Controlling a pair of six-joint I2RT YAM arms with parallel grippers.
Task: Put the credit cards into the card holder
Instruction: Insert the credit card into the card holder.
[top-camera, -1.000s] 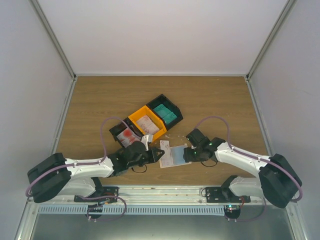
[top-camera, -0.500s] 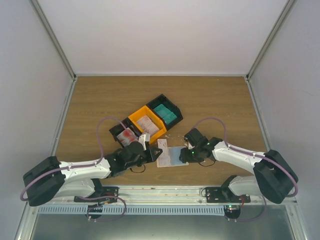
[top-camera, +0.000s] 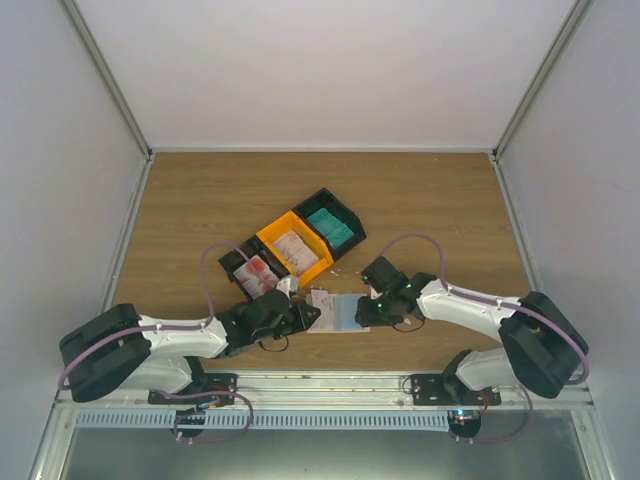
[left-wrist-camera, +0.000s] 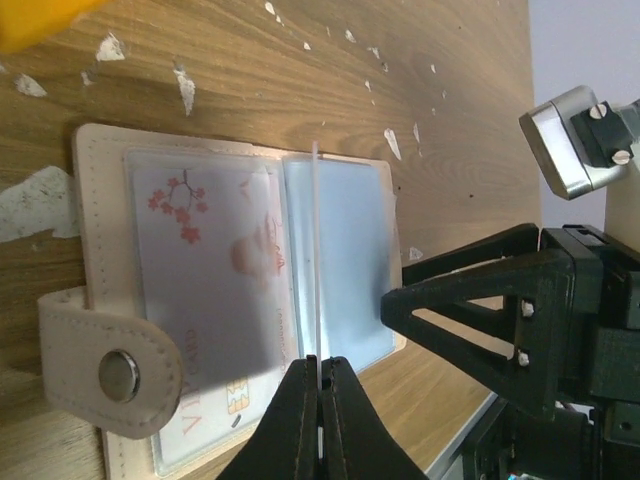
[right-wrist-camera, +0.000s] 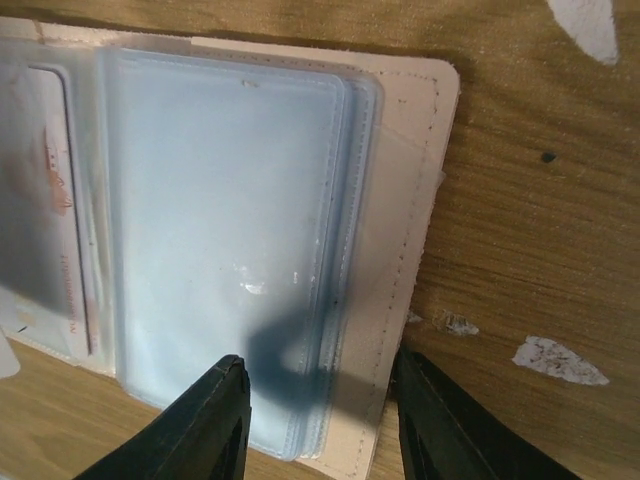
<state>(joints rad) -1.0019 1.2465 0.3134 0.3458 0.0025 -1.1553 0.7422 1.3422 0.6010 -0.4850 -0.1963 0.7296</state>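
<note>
The card holder (top-camera: 338, 312) lies open on the table, a white card with red blossoms (left-wrist-camera: 200, 290) in its left clear pocket and pale blue-grey pockets (right-wrist-camera: 220, 220) on its right half. My left gripper (left-wrist-camera: 319, 372) is shut on a thin white card (left-wrist-camera: 316, 250), seen edge-on, standing over the holder's middle fold. My right gripper (right-wrist-camera: 320, 420) is open, its fingers straddling the holder's right edge just above it. More cards lie in the trays: red-blotched (top-camera: 257, 275), pale pinkish (top-camera: 295, 250) and teal-green (top-camera: 330, 226).
The joined black and orange trays (top-camera: 272, 234) stand just behind the holder. Small white scraps (left-wrist-camera: 185, 88) are scattered on the wood around it. The holder's snap tab (left-wrist-camera: 110, 365) is folded out at its near left. The two grippers are close together over the holder.
My right gripper has moved left onto the holder's right edge. My left gripper has kept the card and settled over the holder's middle. The holder has shifted slightly left.
</note>
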